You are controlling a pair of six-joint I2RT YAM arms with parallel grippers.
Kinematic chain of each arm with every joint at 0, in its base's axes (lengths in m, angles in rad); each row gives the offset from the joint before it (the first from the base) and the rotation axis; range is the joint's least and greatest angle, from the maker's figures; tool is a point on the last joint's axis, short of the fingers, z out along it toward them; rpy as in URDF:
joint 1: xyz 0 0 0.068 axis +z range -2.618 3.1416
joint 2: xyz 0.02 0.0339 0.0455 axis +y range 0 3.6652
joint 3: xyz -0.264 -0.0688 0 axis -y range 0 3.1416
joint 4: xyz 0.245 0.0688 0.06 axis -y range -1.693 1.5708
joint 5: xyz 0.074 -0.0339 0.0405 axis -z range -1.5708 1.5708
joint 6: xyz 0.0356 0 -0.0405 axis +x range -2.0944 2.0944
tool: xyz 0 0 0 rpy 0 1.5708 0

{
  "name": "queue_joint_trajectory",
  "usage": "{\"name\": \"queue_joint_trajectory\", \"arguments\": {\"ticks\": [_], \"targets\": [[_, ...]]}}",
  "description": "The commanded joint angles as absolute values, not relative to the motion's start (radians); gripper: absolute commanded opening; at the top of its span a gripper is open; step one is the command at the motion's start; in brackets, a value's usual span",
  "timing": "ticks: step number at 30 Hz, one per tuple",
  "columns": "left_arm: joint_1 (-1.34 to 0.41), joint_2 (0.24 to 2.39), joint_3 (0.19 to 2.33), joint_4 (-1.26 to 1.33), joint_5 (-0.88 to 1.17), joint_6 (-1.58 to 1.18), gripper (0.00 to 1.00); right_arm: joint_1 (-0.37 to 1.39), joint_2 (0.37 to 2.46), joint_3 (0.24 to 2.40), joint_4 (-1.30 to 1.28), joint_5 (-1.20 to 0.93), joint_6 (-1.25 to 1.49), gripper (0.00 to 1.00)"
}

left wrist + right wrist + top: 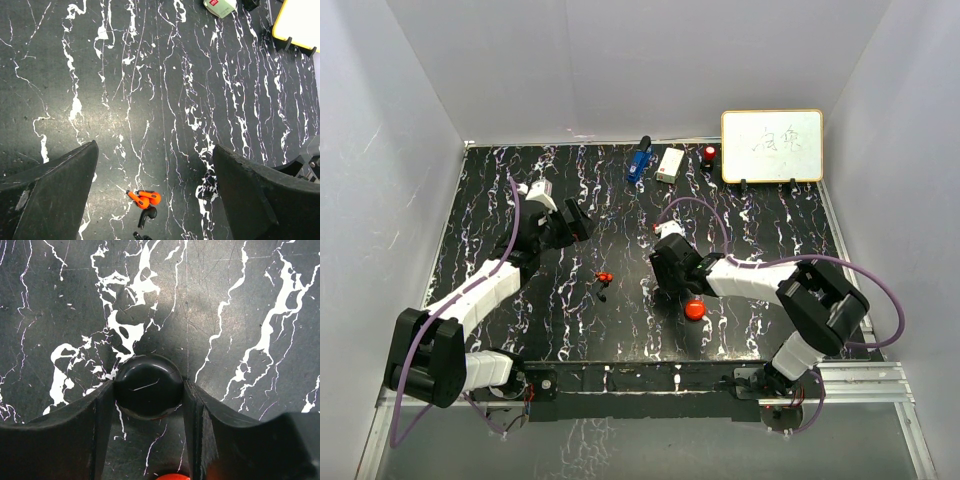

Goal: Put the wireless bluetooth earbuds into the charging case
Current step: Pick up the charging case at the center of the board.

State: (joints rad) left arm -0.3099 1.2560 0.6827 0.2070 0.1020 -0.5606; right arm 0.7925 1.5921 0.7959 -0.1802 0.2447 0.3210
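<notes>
Black marbled desk, near its middle: my right gripper clamps the black disc, likely the case; left gripper, wide, must descend on the earbuds.

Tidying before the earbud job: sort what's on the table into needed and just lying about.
Job: earbuds; black disc in the right gripper and red puck, probably case parts.
Lying about: blue object, white box, whiteboard, small red-and-black item.

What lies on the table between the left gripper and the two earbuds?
Nothing. In the top view, the stretch of table between the left gripper and the earbuds is bare; the left wrist view agrees.
</notes>
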Motion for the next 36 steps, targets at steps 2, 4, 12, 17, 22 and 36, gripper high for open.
{"name": "queue_joint_trajectory", "arguments": {"ticks": [2,4,12,17,22,36], "targets": [[-0.313,1.233,0.727,0.212,0.190,-0.567,0.95,0.801,1.541,0.811,-0.171,0.304,0.280,0.38],[-0.314,1.238,0.724,0.241,0.254,-0.582,0.95,0.801,1.485,0.800,-0.109,0.296,0.229,0.37],[-0.314,1.275,0.627,0.505,0.519,-0.738,0.93,0.793,1.333,0.732,0.204,0.098,0.080,0.35],[-0.324,1.278,0.609,0.530,0.557,-0.746,0.91,0.786,1.329,0.734,0.283,-0.018,0.068,0.34],[-0.350,1.283,0.594,0.574,0.586,-0.763,0.88,0.787,1.326,0.720,0.359,-0.104,0.075,0.34],[-0.417,1.311,0.574,0.656,0.606,-0.789,0.75,0.785,1.351,0.738,0.409,-0.160,0.094,0.34]]}}
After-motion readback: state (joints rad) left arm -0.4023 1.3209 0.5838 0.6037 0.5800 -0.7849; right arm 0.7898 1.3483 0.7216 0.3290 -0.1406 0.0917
